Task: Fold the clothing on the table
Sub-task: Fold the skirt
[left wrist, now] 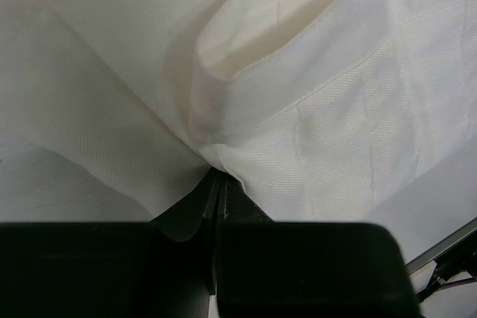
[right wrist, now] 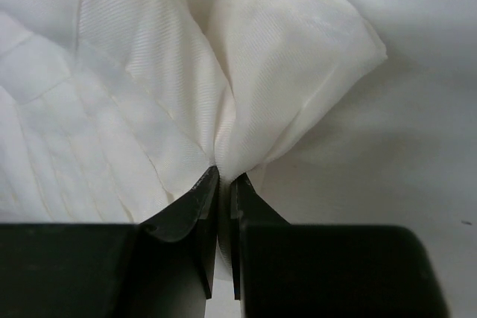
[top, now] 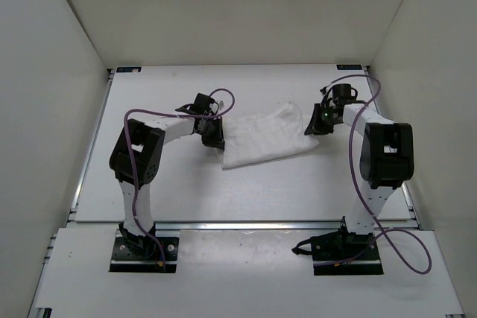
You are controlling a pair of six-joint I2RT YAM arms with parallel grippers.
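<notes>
The white garment (top: 264, 137) is seen laid out fairly flat at the middle of the table (top: 223, 191), pinched at one end by the left gripper (left wrist: 216, 188) and at the other by the right gripper (right wrist: 223, 176) (both clamped on bunched cloth). It is judged thin, limp and light; corners are best held.

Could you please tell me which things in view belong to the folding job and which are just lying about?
Part of the job: clothing; table; left gripper and right gripper, each pinched shut on an edge of the clothing.
Merely there: purple cables; metal rail; white walls.
</notes>
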